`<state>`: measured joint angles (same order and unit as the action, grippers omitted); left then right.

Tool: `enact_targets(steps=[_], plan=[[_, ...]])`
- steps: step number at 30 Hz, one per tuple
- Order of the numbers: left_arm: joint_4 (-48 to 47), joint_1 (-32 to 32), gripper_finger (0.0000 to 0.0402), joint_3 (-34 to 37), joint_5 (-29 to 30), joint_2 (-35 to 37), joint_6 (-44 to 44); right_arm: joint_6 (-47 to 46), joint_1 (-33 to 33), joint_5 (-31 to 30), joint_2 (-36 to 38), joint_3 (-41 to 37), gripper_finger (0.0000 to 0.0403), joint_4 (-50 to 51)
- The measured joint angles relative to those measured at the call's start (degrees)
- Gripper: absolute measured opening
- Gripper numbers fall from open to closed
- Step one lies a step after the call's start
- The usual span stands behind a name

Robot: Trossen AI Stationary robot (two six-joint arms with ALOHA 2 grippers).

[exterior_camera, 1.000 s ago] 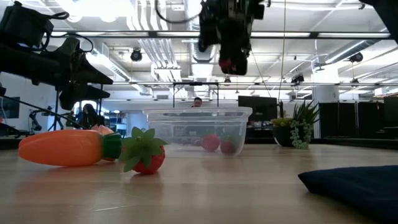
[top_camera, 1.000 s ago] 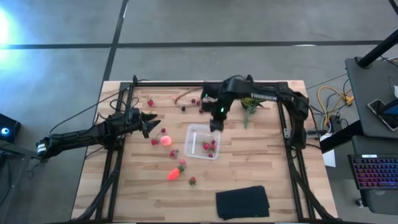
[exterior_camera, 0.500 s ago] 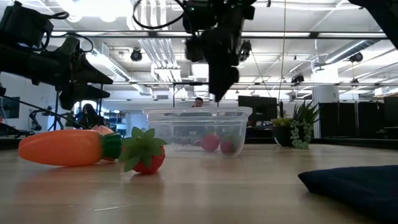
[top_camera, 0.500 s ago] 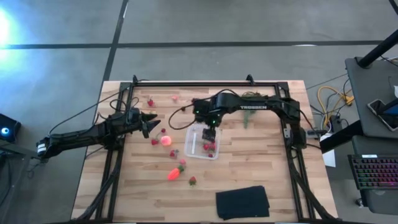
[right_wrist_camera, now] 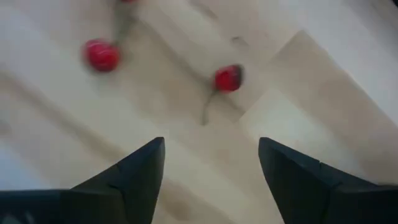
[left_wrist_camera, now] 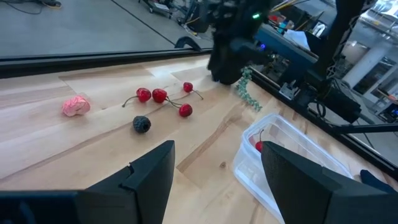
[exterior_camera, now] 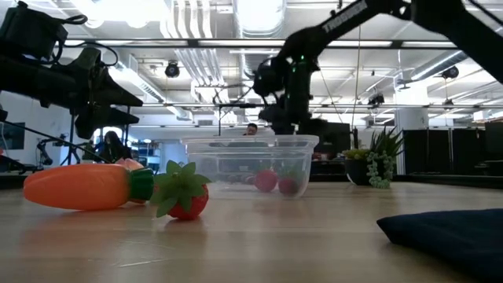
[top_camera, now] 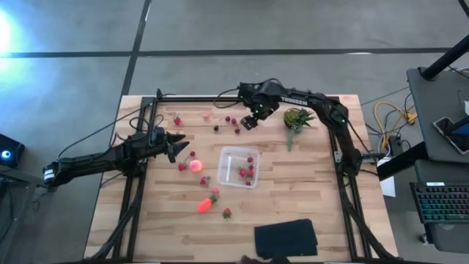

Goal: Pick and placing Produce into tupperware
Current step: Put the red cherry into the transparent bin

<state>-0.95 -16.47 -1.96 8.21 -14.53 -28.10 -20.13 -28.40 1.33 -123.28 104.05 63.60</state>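
Right gripper (top_camera: 250,121) is spread and empty above the cherries (top_camera: 236,126) at the counter's (top_camera: 322,213) far side, tupperware (top_camera: 238,166) mid-counter. Judgement: centre one cherry (right_wrist_camera: 227,79) between the fingers, descend straight, pinch the fruit, not the stem. Left gripper (top_camera: 178,143) is parked part-open, empty.

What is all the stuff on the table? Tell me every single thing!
tupperware: one, clear, middle of the table, a few red berries inside.
loose berries: several, red and one dark, scattered toward the far edge and the left.
pink lump: one, far side.
round fruit: one, pink-orange, left of the tupperware.
carrot: one, orange with green top, nearer the front.
strawberry: one, red with green leaves, beside the carrot.
potted plant: one, spiky green, far right.
cloth: one, black, front edge.
left gripper: open, empty, left side.
right gripper: open, empty, over the far berries.
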Motion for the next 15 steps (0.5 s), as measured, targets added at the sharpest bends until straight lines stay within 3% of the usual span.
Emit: enact_targets(steps=[8, 15], plan=[[0.0, 0.0, 0.0226, 0.0, 0.0, -0.1, 0.0, -0.4, -0.5, -2.5, -7.6, 9.0, 0.0222, 0.0], [0.0, 0.0, 0.0226, 0.0, 0.0, 0.0, 0.0, -0.2, -1.3, -5.2, -13.3, 16.0, 0.0227, 7.8]])
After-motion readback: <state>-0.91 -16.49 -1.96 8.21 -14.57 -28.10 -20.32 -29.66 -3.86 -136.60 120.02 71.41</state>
